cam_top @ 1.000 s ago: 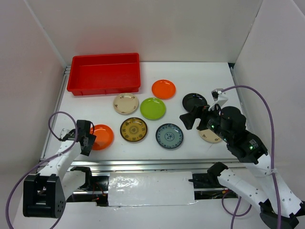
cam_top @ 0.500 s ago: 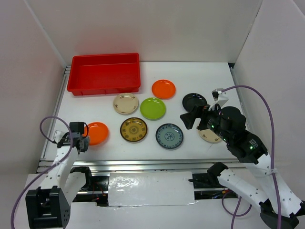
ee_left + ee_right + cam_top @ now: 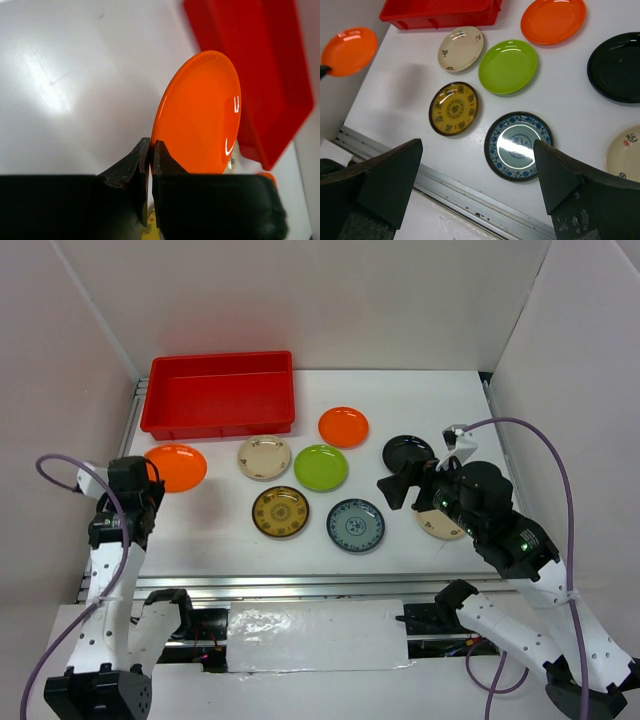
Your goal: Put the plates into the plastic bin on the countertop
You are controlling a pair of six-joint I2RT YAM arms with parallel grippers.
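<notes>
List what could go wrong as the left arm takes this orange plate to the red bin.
1. The left jaws pinch the orange plate only at its rim, with most of it hanging out beyond them; it may pivot or slip free.
2. The plate hangs outside the red bin, close to its near left corner; moving straight across could knock it against the raised wall.

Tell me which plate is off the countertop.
The orange plate pinched by its rim in the left claw, near the red bin; the rest lie flat on the countertop.
</notes>
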